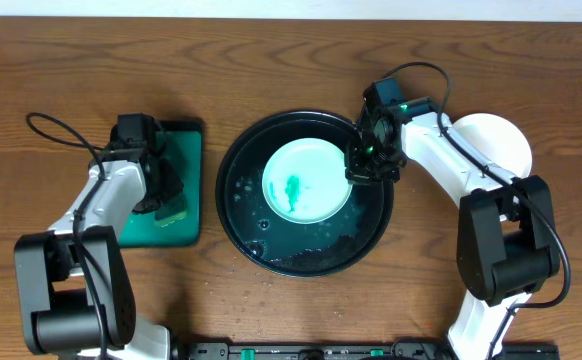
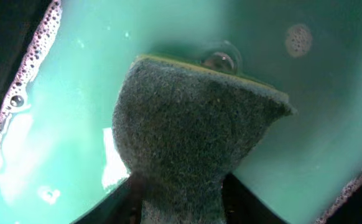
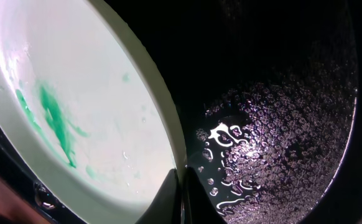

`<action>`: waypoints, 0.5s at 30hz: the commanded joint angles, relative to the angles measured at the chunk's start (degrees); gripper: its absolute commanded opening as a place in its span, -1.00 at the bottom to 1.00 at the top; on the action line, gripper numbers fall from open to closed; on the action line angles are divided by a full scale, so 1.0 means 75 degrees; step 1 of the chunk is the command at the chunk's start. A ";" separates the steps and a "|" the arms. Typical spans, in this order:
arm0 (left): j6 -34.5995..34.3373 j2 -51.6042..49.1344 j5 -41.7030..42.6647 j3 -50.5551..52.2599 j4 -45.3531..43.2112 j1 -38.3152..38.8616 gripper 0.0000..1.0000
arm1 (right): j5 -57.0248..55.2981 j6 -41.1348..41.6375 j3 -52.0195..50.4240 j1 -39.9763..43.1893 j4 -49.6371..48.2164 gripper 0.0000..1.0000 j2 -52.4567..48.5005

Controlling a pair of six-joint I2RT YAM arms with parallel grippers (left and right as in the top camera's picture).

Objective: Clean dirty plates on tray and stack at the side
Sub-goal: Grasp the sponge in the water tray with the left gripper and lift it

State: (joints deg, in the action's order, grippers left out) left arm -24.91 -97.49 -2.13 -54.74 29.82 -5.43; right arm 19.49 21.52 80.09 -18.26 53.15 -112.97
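One pale mint plate [image 1: 306,180] with a green smear lies in the round black tray [image 1: 239,215], which holds soapy water. My right gripper [image 1: 369,168] is shut on the plate's right rim; the right wrist view shows the plate [image 3: 75,106] with the rim pinched between my fingers [image 3: 182,190]. A clean white plate [image 1: 496,140] lies at the right side, partly under the right arm. My left gripper [image 1: 167,190] is over the green tray [image 1: 193,165], closing on a dark green sponge [image 2: 187,130] that is pressed into the soapy water.
The rectangular green tray [image 2: 305,112] holds pale green water with foam along its black rim. Foam and bubbles [image 3: 274,124] cover the black tray's floor beside the plate. Bare wooden table surrounds both trays.
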 commanded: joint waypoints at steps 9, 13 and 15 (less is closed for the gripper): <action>-0.0003 -0.0466 -0.0122 0.0070 -0.0050 -0.0038 -0.85 | 0.0067 0.0020 0.0052 -0.0085 0.0064 -0.97 0.0111; 0.0029 -0.0595 0.0137 0.0064 -0.0050 -0.0038 -0.86 | 0.0070 0.0020 0.0055 -0.0085 0.0125 -0.97 0.0111; 0.0026 -0.0423 0.0513 0.0044 -0.0044 -0.0038 -0.85 | 0.0067 0.0020 0.0055 -0.0085 0.0187 -0.97 0.0111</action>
State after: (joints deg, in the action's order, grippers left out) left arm -25.06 -98.98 -1.48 -55.05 29.28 -5.43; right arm 19.49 21.52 80.09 -18.28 54.22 -112.97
